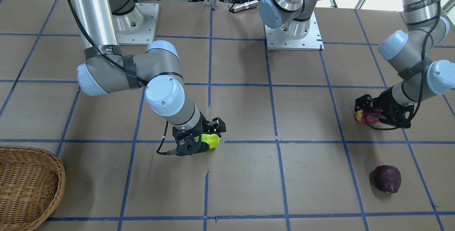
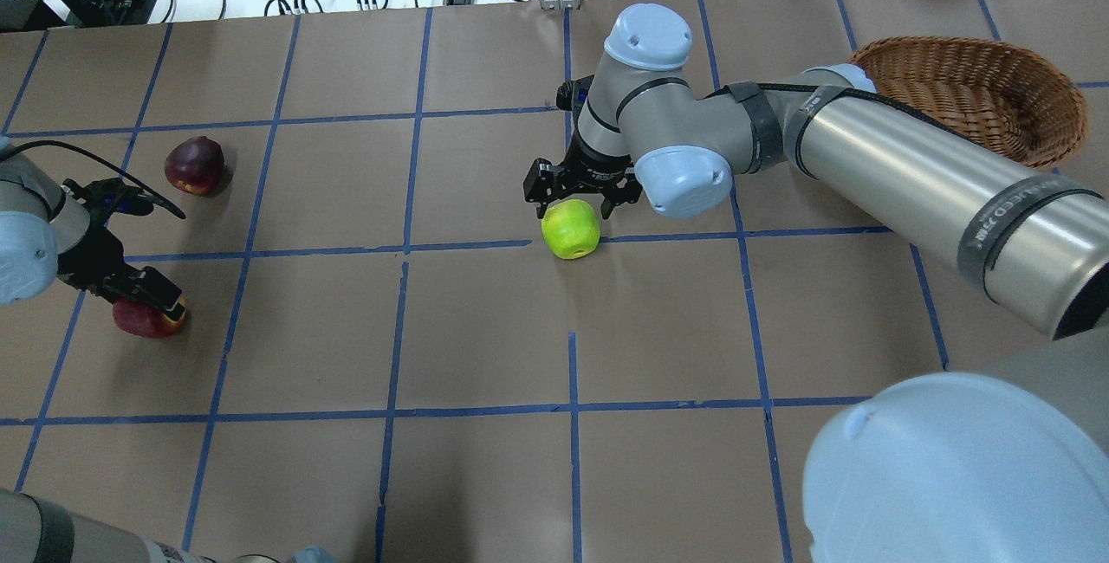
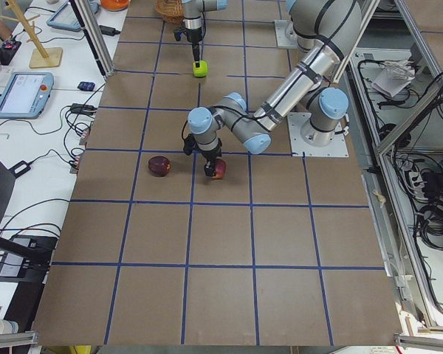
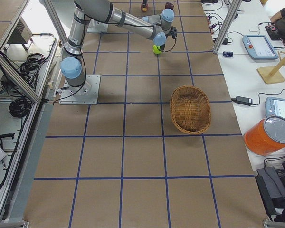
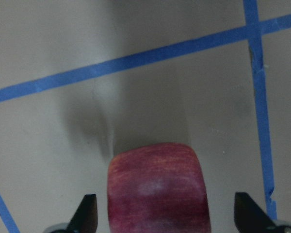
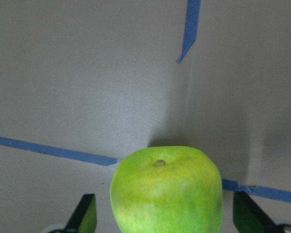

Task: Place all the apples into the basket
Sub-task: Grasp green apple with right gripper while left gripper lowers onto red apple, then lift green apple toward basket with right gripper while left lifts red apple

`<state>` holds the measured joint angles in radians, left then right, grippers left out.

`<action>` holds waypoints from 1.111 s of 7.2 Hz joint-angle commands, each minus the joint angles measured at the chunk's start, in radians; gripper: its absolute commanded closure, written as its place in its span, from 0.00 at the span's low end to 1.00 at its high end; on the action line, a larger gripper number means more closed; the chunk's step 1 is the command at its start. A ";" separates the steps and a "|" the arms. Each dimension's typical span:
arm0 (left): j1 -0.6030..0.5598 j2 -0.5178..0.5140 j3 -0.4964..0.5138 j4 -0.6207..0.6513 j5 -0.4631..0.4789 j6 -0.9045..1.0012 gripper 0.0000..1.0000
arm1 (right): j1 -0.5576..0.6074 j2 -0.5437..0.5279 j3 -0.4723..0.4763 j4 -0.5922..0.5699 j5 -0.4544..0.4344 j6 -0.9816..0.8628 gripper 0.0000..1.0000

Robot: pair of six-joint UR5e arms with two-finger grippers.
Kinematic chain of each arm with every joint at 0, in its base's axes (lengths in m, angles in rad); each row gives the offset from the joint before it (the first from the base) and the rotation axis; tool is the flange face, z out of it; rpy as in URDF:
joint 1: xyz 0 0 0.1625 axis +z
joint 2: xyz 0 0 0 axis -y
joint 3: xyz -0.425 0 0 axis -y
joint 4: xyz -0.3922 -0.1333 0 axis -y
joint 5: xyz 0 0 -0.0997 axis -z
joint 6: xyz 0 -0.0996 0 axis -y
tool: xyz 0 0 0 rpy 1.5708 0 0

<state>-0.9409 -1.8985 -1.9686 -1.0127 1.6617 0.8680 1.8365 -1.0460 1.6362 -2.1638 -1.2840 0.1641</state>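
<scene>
On the tabletop [image 2: 485, 329] centre, I see the right gripper [image 6: 167, 216] open astride the yellow-green apple [image 6: 166, 187], fingers clear of both flanks. The wicker basket [image 2: 1070, 113] lies well apart, farther right. The left gripper [image 5: 167, 214], also open, brackets the red apple [image 5: 155, 184] without holding it.

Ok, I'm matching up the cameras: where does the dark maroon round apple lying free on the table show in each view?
Exterior front-facing: the dark maroon apple is at lower right.
Overhead exterior: upper left.
Exterior left: left of centre.
Exterior right: top edge, right of centre.
Left wrist-mounted: not in it.
Right wrist-mounted: not in it.
Shared landmark: the red apple with a yellow patch, its nearest neighbour in all four exterior views.
</scene>
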 commanded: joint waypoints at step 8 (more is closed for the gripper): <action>-0.308 0.042 0.295 -0.377 -0.198 -0.491 1.00 | 0.020 0.002 -0.013 -0.053 -0.087 -0.008 1.00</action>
<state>-1.1524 -1.8631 -1.7040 -1.3484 1.5216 0.5453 1.8737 -0.9983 1.6274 -2.2303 -1.3395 0.1638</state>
